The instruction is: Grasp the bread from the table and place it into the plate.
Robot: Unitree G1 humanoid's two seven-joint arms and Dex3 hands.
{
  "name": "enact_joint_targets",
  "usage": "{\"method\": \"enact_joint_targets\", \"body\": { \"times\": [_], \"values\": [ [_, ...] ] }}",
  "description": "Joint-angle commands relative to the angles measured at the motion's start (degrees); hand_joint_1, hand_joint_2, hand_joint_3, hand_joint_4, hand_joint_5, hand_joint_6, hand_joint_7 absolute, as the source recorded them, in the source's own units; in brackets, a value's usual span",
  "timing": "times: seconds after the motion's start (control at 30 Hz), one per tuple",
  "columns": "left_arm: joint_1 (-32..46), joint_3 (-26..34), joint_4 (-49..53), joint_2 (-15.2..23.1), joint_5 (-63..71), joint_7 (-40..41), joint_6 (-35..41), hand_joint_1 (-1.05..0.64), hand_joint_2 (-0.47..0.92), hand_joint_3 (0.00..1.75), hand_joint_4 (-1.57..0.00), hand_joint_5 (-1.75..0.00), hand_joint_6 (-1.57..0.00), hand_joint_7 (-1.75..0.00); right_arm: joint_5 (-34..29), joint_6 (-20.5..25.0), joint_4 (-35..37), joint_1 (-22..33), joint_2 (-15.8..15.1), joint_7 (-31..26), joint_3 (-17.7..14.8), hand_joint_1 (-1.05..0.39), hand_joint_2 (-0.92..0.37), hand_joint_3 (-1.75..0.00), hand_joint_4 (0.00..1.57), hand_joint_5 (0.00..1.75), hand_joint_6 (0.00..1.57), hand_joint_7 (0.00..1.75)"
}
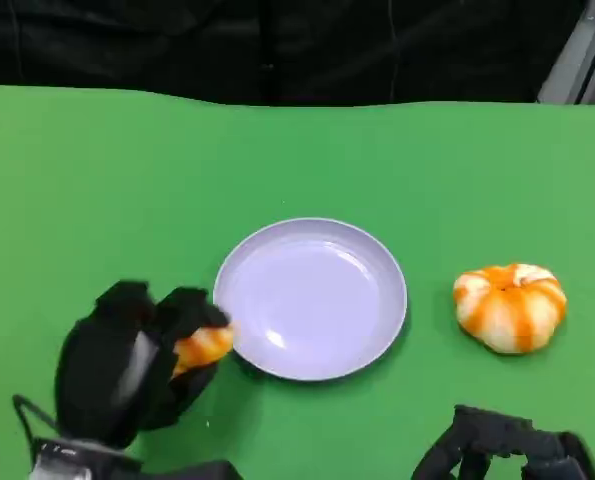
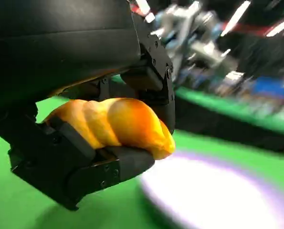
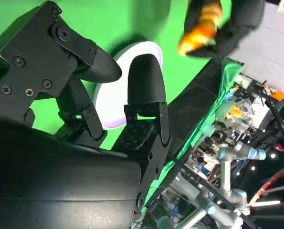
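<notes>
My left hand [image 1: 127, 365] grips a twisted orange bread [image 1: 202, 348] just off the left rim of the pale lilac plate [image 1: 317, 300]. In the left wrist view the bread [image 2: 115, 125] is clamped between the black fingers [image 2: 84, 167], above the table, with the plate [image 2: 213, 195] blurred beside it. My right hand [image 1: 502, 445] sits low at the near right edge, its fingers [image 3: 144, 86] apart and holding nothing. The right wrist view shows the plate [image 3: 132, 50] past those fingers, and the held bread [image 3: 199, 31] farther off.
A round orange-and-white striped bun [image 1: 509, 306] lies on the green table [image 1: 97, 200] to the right of the plate. A black backdrop runs along the table's far edge. Lab equipment stands beyond the table in the wrist views.
</notes>
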Motion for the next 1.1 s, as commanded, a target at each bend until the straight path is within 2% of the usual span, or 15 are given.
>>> {"method": "enact_joint_targets", "body": {
  "times": [0.03, 0.13, 0.33, 0.53, 0.57, 0.63, 0.73, 0.77, 0.8, 0.83, 0.9, 0.97, 1.0, 1.03, 1.1],
  "values": [
    [-2.66, -0.96, -0.07, -1.43, -0.65, -0.07, -1.39, -0.13, 0.26, 1.4, -0.94, -1.7, -0.91, -1.31, 0.21, 0.33, -0.55, 0.59, -0.37, -0.25, 0.07, -0.1, -0.24, -1.34, 0.92, 1.5, 0.91, 1.11],
    [-5.36, -2.04, 1.15, -3.02, 0.31, 0.46, -1.43, -0.14, 0.25, 1.4, -0.93, -1.72, -0.91, -1.29, 0.23, 0.42, -0.71, 0.81, -0.36, -0.12, 0.22, -0.11, -0.23, -1.37, 0.92, 1.57, 0.9, 1.12],
    [-11.28, -4.31, 5.4, -6.13, 0.12, -0.1, -1.83, -0.19, 0.24, 1.43, -0.92, -1.75, -0.9, -1.32, -0.48, 0.36, -0.69, 1.0, -0.44, -0.53, 0.27, -0.12, -0.22, -1.36, 0.92, 1.53, 0.9, 1.12],
    [-18.37, -6.85, 13.59, -9.59, 0.25, 0.01, -1.47, -0.19, 0.27, 1.32, -0.93, -1.75, -0.79, -1.64, -0.82, 1.13, -1.36, 1.5, -0.35, -0.39, 0.45, -0.12, -0.24, -1.34, 0.92, 1.56, 0.91, 1.1],
    [-19.54, -7.24, 15.04, -10.33, 0.33, -0.14, -0.92, -0.21, 0.32, 1.23, -0.92, -1.75, -0.78, -1.66, -0.86, 1.13, -1.37, 1.5, -0.36, -0.42, 0.48, -0.12, -0.24, -1.33, 0.92, 1.56, 0.9, 1.1],
    [-21.75, -7.87, 18.28, -11.75, -0.09, -0.6, -0.38, -0.2, 0.36, 1.13, -0.91, -1.75, -0.8, -1.57, -0.89, 1.29, -1.44, 1.52, -0.42, -0.4, 0.52, -0.12, -0.24, -1.33, 0.92, 1.57, 0.9, 1.1],
    [-24.43, -8.47, 22.45, -13.16, -1.18, -1.53, -0.42, -0.19, 0.37, 1.1, -0.89, -1.75, -0.83, -1.51, -0.72, 1.5, -1.46, 1.53, -0.42, -0.34, 0.64, -0.13, -0.25, -1.32, 0.92, 1.58, 0.9, 1.1],
    [-25.29, -8.61, 23.25, -13.82, -1.65, -3.65, 0.96, -0.21, 0.42, 1.07, -0.85, -1.69, -0.81, -1.39, -0.74, 1.4, -1.32, 1.42, -0.42, -0.45, 0.69, -0.13, -0.25, -1.32, 0.91, 1.59, 0.9, 1.1],
    [-25.88, -8.72, 23.61, -14.25, -2.11, -5.76, 2.26, -0.25, 0.54, 0.88, -0.74, -1.59, -0.72, -1.18, -0.81, 1.34, -1.19, 1.32, -0.39, -0.57, 0.75, -0.12, -0.25, -1.32, 0.91, 1.58, 0.9, 1.1],
    [-26.26, -8.83, 23.52, -14.53, -2.67, -8.32, 3.64, -0.27, 0.61, 0.77, -0.69, -1.54, -0.69, -1.08, -0.88, 1.32, -1.1, 1.25, -0.37, -0.67, 0.79, -0.12, -0.25, -1.32, 0.91, 1.58, 0.9, 1.1],
    [-26.98, -9.91, 23.08, -13.95, -2.6, -13.86, 5.79, -0.31, 0.75, 0.42, -0.49, -1.22, -0.52, -0.69, -1.06, 1.57, -1.18, 1.25, -0.32, -0.7, 0.85, -0.12, -0.25, -1.32, 0.91, 1.58, 0.9, 1.1],
    [-27.05, -11.18, 21.58, -13.1, -1.7, -19.92, 8.95, -0.35, 0.87, 0.18, -0.39, -0.98, -0.5, -0.38, -1.22, 1.63, -1.2, 1.24, -0.34, -0.78, 0.87, -0.12, -0.25, -1.31, 0.9, 1.58, 0.9, 1.1],
    [-26.87, -12.01, 20.08, -12.61, -1.05, -24.43, 11.68, -0.49, 0.9, 0.22, -0.16, -0.69, -0.33, -0.2, -1.24, 1.6, -1.19, 1.23, -0.39, -0.8, 0.88, -0.12, -0.26, -1.3, 0.9, 1.55, 0.9, 1.1],
    [-26.66, -12.59, 18.75, -12.25, -0.66, -27.74, 13.78, -0.57, 0.91, 0.26, -0.08, -0.49, -0.25, -0.13, -1.24, 1.58, -1.19, 1.23, -0.42, -0.81, 0.89, -0.13, -0.26, -1.3, 0.91, 1.54, 0.9, 1.09],
    [-26.14, -13.62, 16.43, -11.68, -0.03, -32.74, 17.14, -0.69, 0.92, 0.32, -0.02, -0.25, -0.17, -0.05, -1.18, 1.82, -1.34, 1.28, -0.46, -0.69, 0.91, -0.13, -0.26, -1.29, 0.91, 1.53, 0.91, 1.09]
  ]
}}
